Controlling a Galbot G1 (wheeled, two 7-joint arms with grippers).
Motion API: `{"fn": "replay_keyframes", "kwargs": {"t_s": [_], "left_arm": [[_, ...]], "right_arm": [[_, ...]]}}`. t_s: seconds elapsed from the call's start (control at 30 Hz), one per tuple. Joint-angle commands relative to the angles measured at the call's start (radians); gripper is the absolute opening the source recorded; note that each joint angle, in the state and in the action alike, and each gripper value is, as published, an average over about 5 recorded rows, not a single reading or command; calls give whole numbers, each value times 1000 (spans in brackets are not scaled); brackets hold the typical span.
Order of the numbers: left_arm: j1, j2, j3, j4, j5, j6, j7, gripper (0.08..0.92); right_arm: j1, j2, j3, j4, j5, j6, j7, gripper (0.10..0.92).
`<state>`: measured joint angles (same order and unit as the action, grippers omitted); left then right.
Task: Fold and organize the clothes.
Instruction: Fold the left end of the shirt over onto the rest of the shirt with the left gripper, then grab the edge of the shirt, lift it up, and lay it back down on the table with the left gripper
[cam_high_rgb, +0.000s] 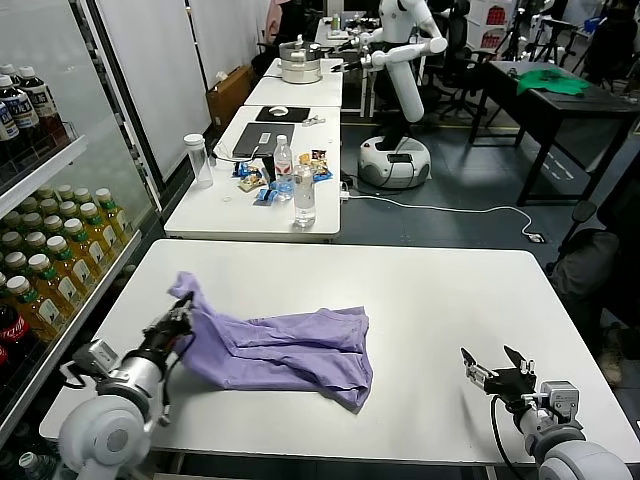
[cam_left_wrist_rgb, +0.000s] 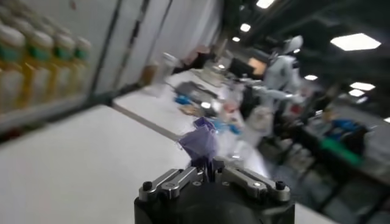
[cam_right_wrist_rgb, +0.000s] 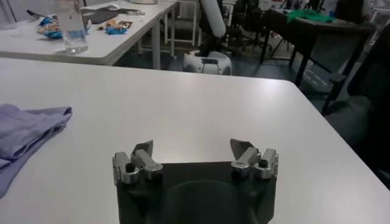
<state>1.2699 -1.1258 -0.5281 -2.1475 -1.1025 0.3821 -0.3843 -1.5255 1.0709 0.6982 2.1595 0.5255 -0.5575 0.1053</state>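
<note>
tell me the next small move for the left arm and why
Probably carry the pinched corner across toward the shirt's middle to make a fold: the left gripper is shut on the purple T-shirt, lying crumpled on the white table; the right gripper waits open, apart.

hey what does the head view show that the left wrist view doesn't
Only the head view: the whole purple T-shirt lying crumpled on the white table, and the right hand open and empty near the table's right front corner.

Only the left wrist view: a close look at the left hand, its fingers closed on a raised tip of purple fabric.

Both: the left hand pinching the shirt's left end, the drink bottles on the shelves, and the cluttered far table.
</note>
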Motion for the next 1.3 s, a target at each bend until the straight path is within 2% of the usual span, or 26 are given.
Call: {"fn": "replay_keyframes", "kwargs": {"t_s": [0.03,0.37,0.63,0.83,1.0,1.1,1.2,1.3], "left_arm": [[-91,-177,267,-32,-191,-10,17,134],[-183,-248,443,168,-42,5,16,134],[-225,-289,498,242,69,24,24,142],[-198,-276,503,196,104,5,70,285],[-132,-247,470,76,85,19,117,432],[-95,-228,414,21,112,8,107,518],[-67,-204,353,27,265,-35,63,605],[-34,-164,319,97,543,-88,38,683]], "right_arm": [[-4,-3,5,1,-5,1,0,823],[-14,-31,34,-1,7,2,-2,823],[-9,-32,29,-11,8,4,-2,823],[-6,-32,24,-16,7,6,-3,823],[1,-27,12,-20,4,7,-5,823],[10,-22,-8,-22,-4,9,-4,823],[20,-11,-26,-22,-14,10,-4,823],[28,0,-38,-23,-23,10,-4,823]]}}
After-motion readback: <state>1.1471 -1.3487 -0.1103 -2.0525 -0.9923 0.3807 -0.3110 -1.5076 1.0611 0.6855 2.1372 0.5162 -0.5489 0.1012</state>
